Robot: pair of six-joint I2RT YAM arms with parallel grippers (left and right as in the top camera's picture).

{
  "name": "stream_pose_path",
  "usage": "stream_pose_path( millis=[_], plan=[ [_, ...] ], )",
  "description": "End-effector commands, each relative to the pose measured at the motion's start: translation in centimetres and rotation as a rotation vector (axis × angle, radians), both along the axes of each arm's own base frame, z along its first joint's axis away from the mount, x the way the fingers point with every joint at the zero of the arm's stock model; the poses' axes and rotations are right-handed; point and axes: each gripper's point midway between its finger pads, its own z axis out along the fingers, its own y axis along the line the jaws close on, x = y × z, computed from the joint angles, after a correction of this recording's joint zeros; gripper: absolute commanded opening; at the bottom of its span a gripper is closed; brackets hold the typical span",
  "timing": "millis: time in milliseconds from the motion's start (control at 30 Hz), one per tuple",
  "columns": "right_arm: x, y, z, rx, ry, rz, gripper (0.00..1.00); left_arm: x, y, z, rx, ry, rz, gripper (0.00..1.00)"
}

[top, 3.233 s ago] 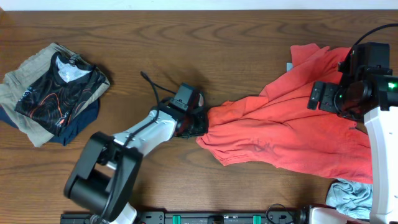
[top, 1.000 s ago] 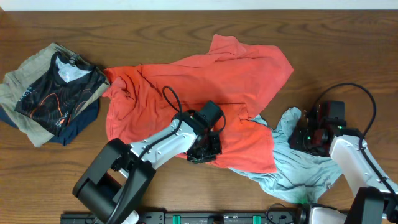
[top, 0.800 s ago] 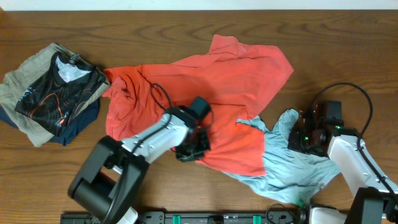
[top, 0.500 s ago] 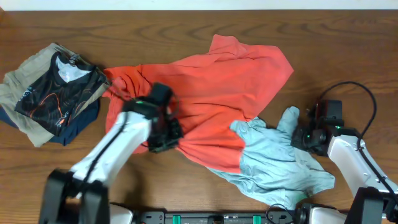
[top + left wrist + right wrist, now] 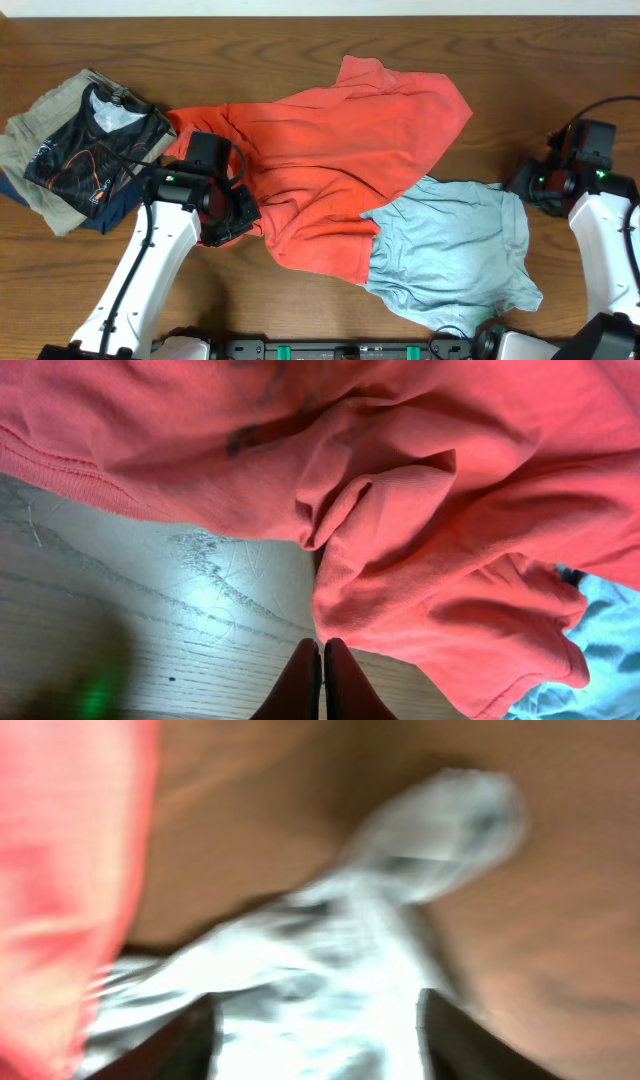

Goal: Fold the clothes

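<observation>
The coral-red T-shirt (image 5: 330,160) lies crumpled across the middle of the table, and its chest lettering is hidden. My left gripper (image 5: 236,214) sits at the shirt's lower left edge. In the left wrist view its fingers (image 5: 321,646) are shut, and a bunched fold of the red shirt (image 5: 400,510) runs into their tips. My right gripper (image 5: 528,188) is at the far right, by the sleeve of a light blue shirt. In the blurred right wrist view its fingers (image 5: 315,1015) are wide apart over that blue fabric.
A light blue T-shirt (image 5: 455,250) lies at the lower right, partly under the red shirt's hem. A stack of folded clothes topped by a black shirt with orange lines (image 5: 95,145) sits at the far left. Bare wooden table (image 5: 300,50) runs along the back.
My left gripper moved left, drawing the red shirt's lower part off the blue shirt. My right gripper moved right, and the blue shirt spread out flatter to the right.
</observation>
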Motion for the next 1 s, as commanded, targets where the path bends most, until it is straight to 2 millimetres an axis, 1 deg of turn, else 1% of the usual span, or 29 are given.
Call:
stream_pose_path(
  millis=[0,33,67,167,267,300,333,367,400,467,567,633,700,833,967],
  plan=[
    [0.2,4.9,0.5,0.116,-0.049,0.244,0.86,-0.2,0.5,-0.4,0.027,0.014,-0.007,0.06],
    [0.1,5.6,0.2,0.112,-0.045,0.277,0.88,-0.2,0.5,-0.4,0.026,0.014,-0.007,0.06],
    [-0.1,6.2,-0.1,0.109,-0.042,0.307,0.89,-0.2,0.5,-0.4,0.026,0.016,-0.007,0.06],
    [-0.8,8.2,-1.4,0.103,-0.026,0.380,0.85,-0.5,0.3,-0.4,0.016,0.024,-0.011,0.06],
    [-1.8,10.1,-3.0,0.093,0.000,0.441,0.82,-1.0,-0.9,-0.4,-0.034,0.041,-0.033,0.07],
    [-2.1,10.6,-3.5,0.090,0.000,0.459,0.82,-1.2,-1.3,-0.5,-0.045,0.048,-0.044,0.17],
    [-2.3,11.2,-4.1,0.082,-0.004,0.484,0.83,-1.5,-1.6,-0.7,-0.046,0.058,-0.045,0.40],
    [-2.4,11.7,-4.6,0.069,-0.010,0.503,0.87,-1.8,-1.7,-0.9,-0.045,0.068,-0.043,0.54],
    [-2.5,12.1,-5.0,0.063,-0.016,0.521,0.91,-2.2,-2.0,-1.2,-0.044,0.081,-0.038,0.64],
    [-2.9,13.1,-5.8,0.041,-0.023,0.561,0.94,-2.8,-2.4,-2.0,-0.043,0.096,-0.032,0.75],
    [-3.2,14.3,-6.5,0.014,-0.027,0.608,0.95,-3.4,-3.0,-3.5,-0.046,0.110,-0.009,0.81],
    [-3.3,14.6,-7.0,-0.022,-0.013,0.629,0.95,-3.7,-3.4,-4.5,-0.051,0.106,-0.002,0.83],
    [-3.3,14.7,-7.6,-0.054,0.004,0.622,0.95,-3.8,-3.9,-5.6,-0.059,0.089,-0.004,0.84],
    [-3.2,15.0,-9.0,-0.086,0.037,0.609,0.95,-3.6,-5.4,-6.8,-0.110,0.052,-0.036,0.84],
    [-3.0,15.6,-10.5,-0.084,0.055,0.625,0.94,-3.7,-5.7,-8.0,-0.115,0.057,-0.009,0.84]
  ],
)
